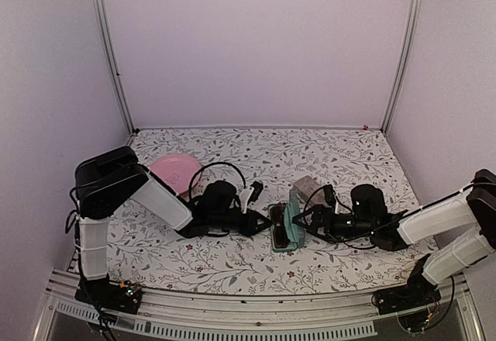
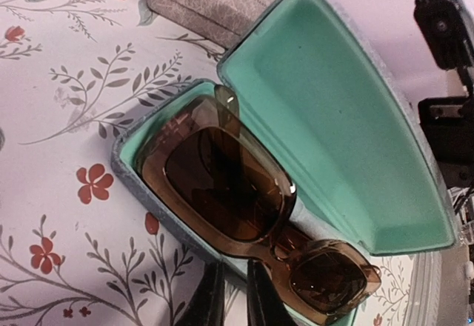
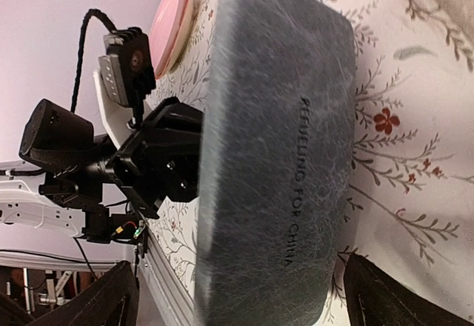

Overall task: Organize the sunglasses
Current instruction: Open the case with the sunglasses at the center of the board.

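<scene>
sunglasses (image 2: pixel 222 185) in open case (image 2: pixel 333 118) | grey-brown case (image 2: pixel 207 0) near | left pincer (image 2: pixel 232 285) seemingly closed

light: soft, even | shadows: faint | focus: sharp

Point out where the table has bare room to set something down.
Free: the far strip of the table along the back wall, and the near strip in front of the open case. Crowded: the centre, where left gripper and right gripper flank that case, grey-brown case behind.
</scene>
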Tool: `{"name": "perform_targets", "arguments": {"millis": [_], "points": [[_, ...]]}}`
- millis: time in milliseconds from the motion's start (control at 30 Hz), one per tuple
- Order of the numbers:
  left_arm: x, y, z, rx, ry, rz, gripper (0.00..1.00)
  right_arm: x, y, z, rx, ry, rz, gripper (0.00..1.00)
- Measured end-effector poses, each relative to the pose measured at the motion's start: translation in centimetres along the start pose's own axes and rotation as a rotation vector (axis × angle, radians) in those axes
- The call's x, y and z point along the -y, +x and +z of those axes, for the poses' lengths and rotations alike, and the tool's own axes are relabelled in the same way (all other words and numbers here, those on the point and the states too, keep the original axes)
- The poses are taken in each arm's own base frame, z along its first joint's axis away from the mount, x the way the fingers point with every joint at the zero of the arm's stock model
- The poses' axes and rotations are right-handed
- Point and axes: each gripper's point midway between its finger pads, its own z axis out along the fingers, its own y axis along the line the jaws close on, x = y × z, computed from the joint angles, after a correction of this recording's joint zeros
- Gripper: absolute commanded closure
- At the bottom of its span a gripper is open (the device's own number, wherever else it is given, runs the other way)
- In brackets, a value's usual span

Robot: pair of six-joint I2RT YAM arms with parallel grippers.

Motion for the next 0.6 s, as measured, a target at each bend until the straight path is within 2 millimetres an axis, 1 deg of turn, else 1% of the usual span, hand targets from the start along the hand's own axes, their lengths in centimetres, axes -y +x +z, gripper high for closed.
{"name": "perform_targets", "arguments": {"millis": [100,200,300,367,467,533,600], "points": [[0.1,0.1,-0.2,-0.007,-0.002,-0.003,0.86,-1.0,-1.5,-0.9,0.05,0.062,-0.066,0.03],[0.1,0.3,-0.6,-0.017,-0.008,-0.007,0.86,-2.6,-2.7,-1.5,0.084,0.117,-0.142,0.1],[-0.1,1.3,-1.1,-0.051,-0.021,-0.02,0.85,-4.5,-3.1,-1.7,0.093,0.165,-0.217,0.17],[0.0,1.4,-1.2,-0.056,-0.019,-0.025,0.85,-5.8,-2.8,-1.6,0.081,0.189,-0.265,0.23],[0.1,1.7,-1.3,-0.058,-0.015,-0.031,0.85,-6.9,-1.9,-1.0,0.048,0.216,-0.325,0.28],[0.2,1.9,-1.6,-0.058,-0.012,-0.036,0.84,-7.1,-0.8,-0.2,0.006,0.237,-0.352,0.3],[0.3,2.3,-2.1,-0.062,-0.012,-0.043,0.82,-6.6,0.4,0.8,-0.039,0.267,-0.376,0.3]]}}
